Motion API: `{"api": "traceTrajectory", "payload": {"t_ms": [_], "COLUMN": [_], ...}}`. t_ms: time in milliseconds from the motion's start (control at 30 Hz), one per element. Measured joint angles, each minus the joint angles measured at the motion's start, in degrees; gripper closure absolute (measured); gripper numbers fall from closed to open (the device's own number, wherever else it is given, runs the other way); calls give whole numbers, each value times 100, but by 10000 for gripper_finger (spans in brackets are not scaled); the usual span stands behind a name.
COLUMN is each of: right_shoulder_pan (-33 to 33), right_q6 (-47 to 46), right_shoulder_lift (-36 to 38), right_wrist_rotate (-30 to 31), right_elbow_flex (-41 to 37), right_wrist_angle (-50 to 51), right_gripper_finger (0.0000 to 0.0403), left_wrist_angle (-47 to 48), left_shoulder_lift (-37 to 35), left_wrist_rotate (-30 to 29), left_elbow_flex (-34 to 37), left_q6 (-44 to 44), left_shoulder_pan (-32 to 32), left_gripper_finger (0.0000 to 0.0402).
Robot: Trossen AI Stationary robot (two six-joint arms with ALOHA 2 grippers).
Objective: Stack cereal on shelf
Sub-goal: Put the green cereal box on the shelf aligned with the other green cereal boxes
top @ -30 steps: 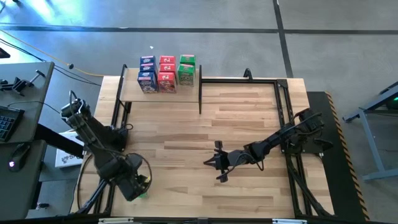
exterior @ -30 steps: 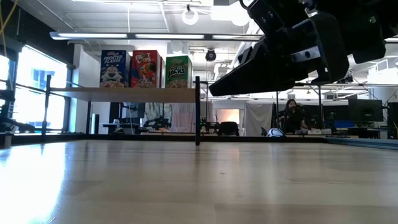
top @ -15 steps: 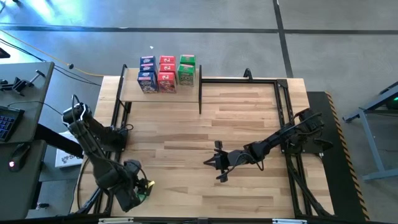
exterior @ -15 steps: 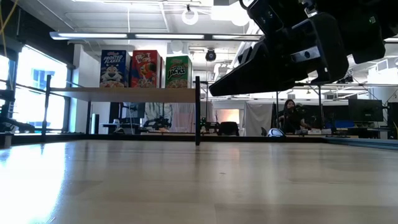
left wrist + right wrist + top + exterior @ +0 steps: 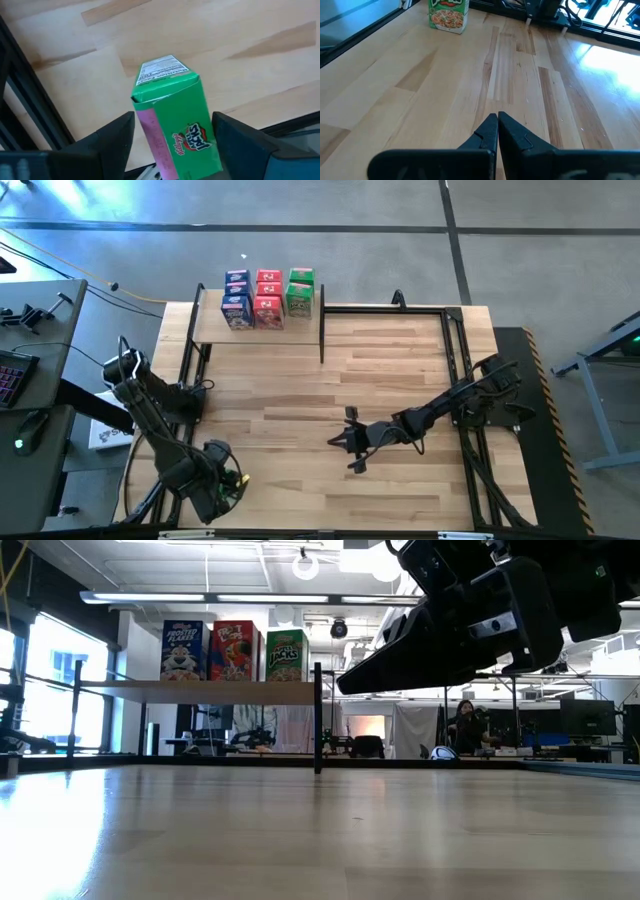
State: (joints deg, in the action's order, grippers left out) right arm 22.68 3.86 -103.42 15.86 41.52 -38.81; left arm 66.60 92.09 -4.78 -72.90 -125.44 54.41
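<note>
A: What is different on the counter point(image 5: 400, 370) compared with one second ago?

B: Only the left arm. It has drawn back toward the near left corner of the counter, farther from the shelf point(image 5: 258, 332) than before. The right arm has not moved at all.

A: How does the left arm stand now?

B: It is folded low at that corner, and the left pincer point(image 5: 228, 486) is the point of it farthest from the shelf. In the left wrist view its fingers point(image 5: 112, 137) stand wide, one on each side of a green cereal box point(image 5: 176, 125). The box stands between them on the wood. I cannot tell if the fingers touch it.

A: And the right arm?

B: It reaches from the right edge toward the middle of the counter, well apart from the shelf. The right pincer point(image 5: 335, 442) is closed with nothing in it; in its own view the two tips point(image 5: 496, 127) lie together.

A: Where is the other cereal?

B: On the shelf, at the far left of the counter: blue boxes point(image 5: 237, 298), red boxes point(image 5: 267, 297) and green boxes point(image 5: 300, 292), side by side in this order.
</note>
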Motion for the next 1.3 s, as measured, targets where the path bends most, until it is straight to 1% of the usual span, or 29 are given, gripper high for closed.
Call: {"api": "traceTrajectory", "payload": {"t_ms": [367,467,600,700,800,867,967,1100,1233,1300], "right_shoulder_pan": [11,43,84,105,109,109,109,109,109,109], "right_q6": [-104,-101,-101,-97,-94,-83,-83,-85,-92,-101], "right_shoulder_lift": [0,0,0,0,0,0,0,-1,-2,-2], "right_wrist_rotate": [2,0,0,0,0,0,0,0,0,-2], "right_elbow_flex": [0,-1,-2,-1,-2,0,-2,-2,-2,-2], "right_wrist_angle": [0,2,4,9,18,31,39,51,86,98], "right_gripper_finger": [403,403,403,403,403,403,403,403,403,403], "left_wrist_angle": [18,100,422,514,530,664,954,1239,1282,1336], "left_shoulder_lift": [-19,-111,-336,-626,-942,-1073,-1143,-1106,-996,-893], "left_wrist_rotate": [49,83,6,-57,-95,-96,-176,-454,-533,-543], "left_elbow_flex": [0,0,0,0,-10,-157,-608,-1411,-2136,-2442], "left_q6": [805,1328,2335,3437,4829,5855,7458,9449,11116,11804], "left_shoulder_pan": [-197,-335,-672,-1102,-1687,-2163,-2919,-3883,-4841,-5285], "left_gripper_finger": [231,243,249,250,250,250,250,250,250,250]}}
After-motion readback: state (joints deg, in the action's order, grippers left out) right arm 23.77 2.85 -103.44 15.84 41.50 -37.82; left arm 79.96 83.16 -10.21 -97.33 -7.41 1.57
